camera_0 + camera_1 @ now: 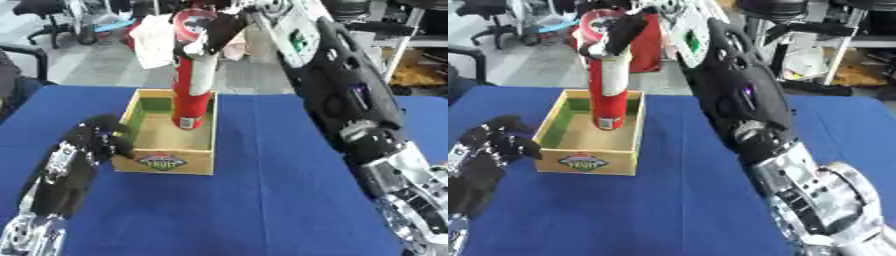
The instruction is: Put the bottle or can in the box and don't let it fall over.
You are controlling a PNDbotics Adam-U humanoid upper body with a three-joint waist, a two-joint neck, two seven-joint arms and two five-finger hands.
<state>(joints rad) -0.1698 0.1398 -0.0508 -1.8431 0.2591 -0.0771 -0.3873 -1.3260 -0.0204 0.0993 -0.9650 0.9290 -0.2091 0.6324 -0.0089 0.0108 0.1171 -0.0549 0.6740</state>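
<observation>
Upright in the air above the wooden box (166,150), a tall red can (192,95) is grasped near its top by the right hand (214,32); left hand (96,137), fingers curled, is seen at the box's 9 o'clock on the blue tabletop (262,200).

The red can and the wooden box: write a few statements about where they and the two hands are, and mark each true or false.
1. The red can is upright with its base above the wooden box. True.
2. The right hand holds the can near its top. True.
3. The can lies on its side on the blue tablecloth. False: it is upright, above the box.
4. The left hand is beside the box's left wall, near its front corner. True.
5. The left hand holds the can. False: it is down by the box, away from the can.
6. The box is already full of other things. False: nothing shows in it.
</observation>
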